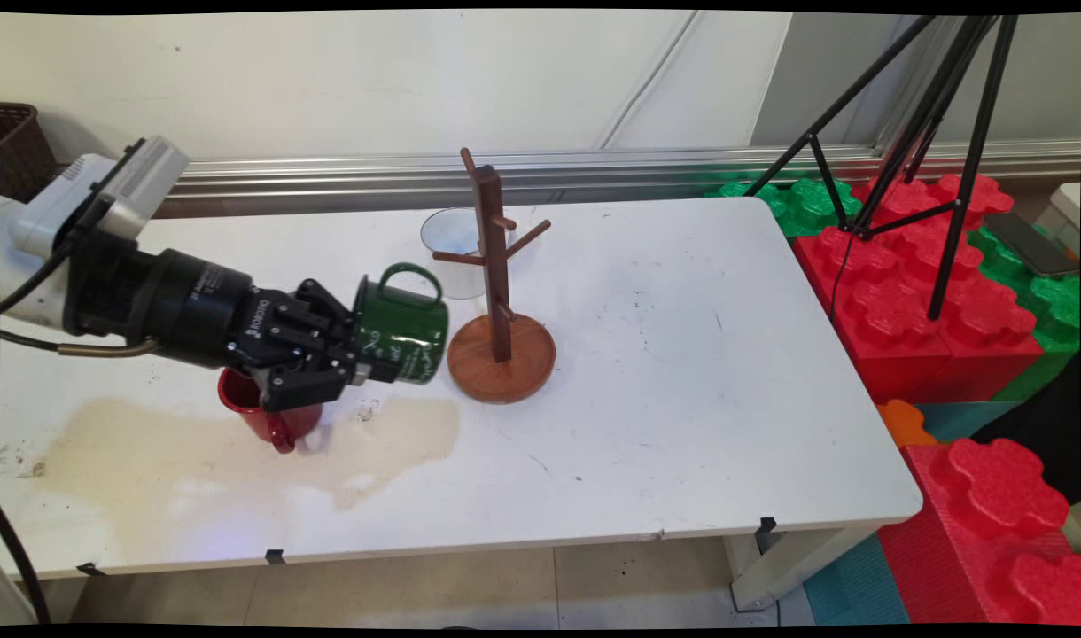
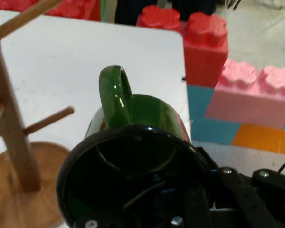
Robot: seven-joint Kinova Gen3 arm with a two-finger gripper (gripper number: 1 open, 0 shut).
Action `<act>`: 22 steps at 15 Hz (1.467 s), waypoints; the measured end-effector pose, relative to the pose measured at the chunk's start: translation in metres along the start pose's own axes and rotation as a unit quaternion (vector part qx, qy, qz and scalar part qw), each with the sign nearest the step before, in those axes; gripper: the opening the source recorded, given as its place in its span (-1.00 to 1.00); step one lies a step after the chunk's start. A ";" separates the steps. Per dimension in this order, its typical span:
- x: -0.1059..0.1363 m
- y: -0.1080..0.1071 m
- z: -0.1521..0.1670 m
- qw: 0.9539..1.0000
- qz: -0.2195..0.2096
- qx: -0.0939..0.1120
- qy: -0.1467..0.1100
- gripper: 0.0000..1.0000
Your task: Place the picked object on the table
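Observation:
My gripper (image 1: 356, 347) is shut on the rim of a green enamel mug (image 1: 400, 330), which it holds on its side above the table with the handle (image 1: 410, 273) pointing up. In the hand view the green mug (image 2: 133, 137) fills the middle, its open mouth facing the camera and its handle (image 2: 115, 92) upward. Just right of the mug stands a wooden mug tree (image 1: 496, 292) on a round base, its pegs bare. A red mug (image 1: 270, 416) sits on the table below the gripper, partly hidden by it.
A clear plastic cup (image 1: 452, 244) stands behind the mug tree (image 2: 12, 142). A brownish stain (image 1: 239, 443) spreads over the table's near left. Big red and green foam blocks (image 1: 930, 292) and a black tripod (image 1: 939, 133) stand off the table's right edge.

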State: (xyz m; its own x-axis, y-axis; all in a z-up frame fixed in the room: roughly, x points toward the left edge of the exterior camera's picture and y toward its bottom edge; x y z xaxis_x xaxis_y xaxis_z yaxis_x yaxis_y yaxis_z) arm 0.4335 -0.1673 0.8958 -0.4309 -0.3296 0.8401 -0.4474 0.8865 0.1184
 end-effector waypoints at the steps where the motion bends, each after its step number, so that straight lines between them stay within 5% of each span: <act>1: -0.002 -0.001 -0.005 1.000 0.007 0.007 -0.010 -1.00; 10: -0.013 -0.019 -0.037 0.991 0.070 0.075 -0.086 -1.00; 17: -0.024 -0.045 -0.062 0.975 0.106 0.119 -0.157 -1.00; 22: -0.030 -0.064 -0.071 0.964 0.125 0.132 -0.195 -1.00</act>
State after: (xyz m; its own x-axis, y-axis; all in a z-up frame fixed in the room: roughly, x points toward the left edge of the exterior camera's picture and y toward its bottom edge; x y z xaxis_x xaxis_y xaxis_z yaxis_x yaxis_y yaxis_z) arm 0.5310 -0.1910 0.9004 -0.7900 -0.2590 0.5556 -0.4525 0.8579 -0.2434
